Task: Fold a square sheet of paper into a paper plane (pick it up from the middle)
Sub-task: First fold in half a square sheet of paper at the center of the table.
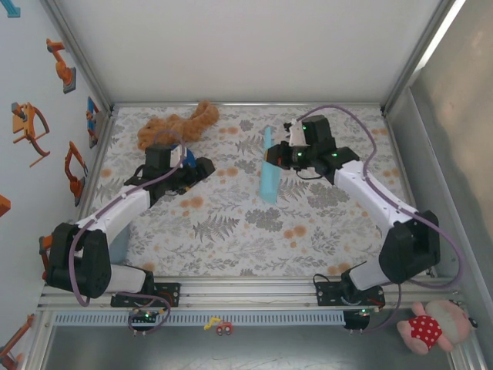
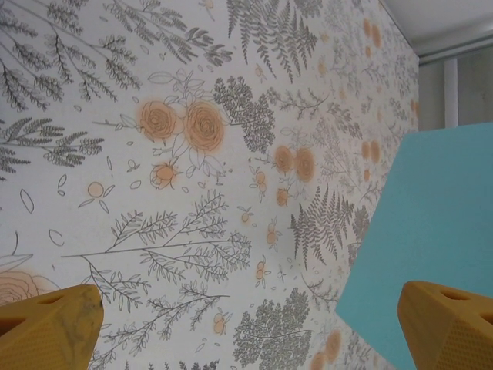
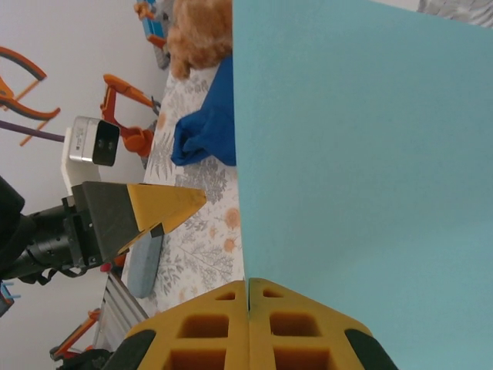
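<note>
Under the brown plush toy [image 1: 179, 123] and all else listed: table [image 1: 323, 231], floral-print cover, railed in metal on three sides.

Item 1. Sheet of paper [image 1: 269, 181]. Light cyan-blue and plain.
- Position: held clear of the table, to the right of the plush toy. It stands on edge, so the top camera reads it as a narrow strip, while the right wrist camera faces its flat side.
- Creases: whether it carries one cannot be told.
- Handling, as judged: close to weightless and limp across its span. It looks smooth enough to slide out of a light pinch, and any stray squeeze would dent it. Hung from one edge, it is likely to sway and curl.
- Advised hold: a firm pinch well in from the corners, with the second hand taking the free opposite edge so that the sheet is taut before any fold.

Item 2. Right hand [image 3: 248, 297]. Right of the plush toy, beyond the sheet. The fingers are pressed together on one edge of the sheet, and the paper runs straight out from between them.

Item 3. Left hand [image 1: 204, 168]. On the near side of the plush toy, turned toward the sheet. The fingers are spread wide and nothing is held. The left wrist camera shows the sheet's edge near one finger; contact cannot be told.

Item 4. Dark blue object [image 3: 206, 127]. Lies between the plush toy and the left hand, and is no part of the fold.
</note>
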Motion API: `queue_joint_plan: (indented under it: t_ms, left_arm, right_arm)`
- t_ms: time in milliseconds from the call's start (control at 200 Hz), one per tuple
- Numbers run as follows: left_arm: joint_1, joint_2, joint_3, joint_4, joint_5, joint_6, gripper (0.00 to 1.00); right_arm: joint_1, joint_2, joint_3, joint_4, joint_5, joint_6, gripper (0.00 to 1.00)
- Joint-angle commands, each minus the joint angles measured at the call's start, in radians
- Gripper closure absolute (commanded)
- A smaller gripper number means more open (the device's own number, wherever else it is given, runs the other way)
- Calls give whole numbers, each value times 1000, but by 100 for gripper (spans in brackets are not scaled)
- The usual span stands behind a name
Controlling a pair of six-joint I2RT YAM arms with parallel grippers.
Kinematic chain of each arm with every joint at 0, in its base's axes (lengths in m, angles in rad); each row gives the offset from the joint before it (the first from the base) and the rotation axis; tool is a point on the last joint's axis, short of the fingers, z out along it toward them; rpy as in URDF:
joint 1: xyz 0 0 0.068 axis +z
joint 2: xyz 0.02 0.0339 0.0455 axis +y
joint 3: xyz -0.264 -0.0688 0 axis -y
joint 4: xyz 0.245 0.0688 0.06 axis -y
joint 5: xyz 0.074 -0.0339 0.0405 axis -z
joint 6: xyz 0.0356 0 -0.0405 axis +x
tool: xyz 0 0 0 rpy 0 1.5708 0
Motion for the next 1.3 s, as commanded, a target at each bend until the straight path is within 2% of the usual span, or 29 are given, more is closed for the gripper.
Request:
queue_joint_plan:
  t_ms: [0, 110, 215, 651, 941, 1297]
  left_arm:
    - [-5, -4, -22, 48, 41, -26, 0]
    - [-21, 4, -36, 48, 38, -31, 3]
    - [-48, 24, -37, 39, 26, -30, 6]
    - [-212, 249, 126, -47, -80, 4, 12]
    - [-262, 388, 241, -107, -99, 6, 19]
    - [-274, 523, 370, -191, -109, 6, 34]
  right_arm:
    - [42, 91, -40, 188, -18, 116, 100]
    - [51, 173, -138, 515, -93, 296, 100]
    - [52, 239, -184, 636, -100, 363, 100]
    - [35, 362, -288, 656, -53, 310, 99]
    - [9, 399, -273, 583, -51, 224, 98]
    - [-18, 428, -246, 566, -99, 196, 96]
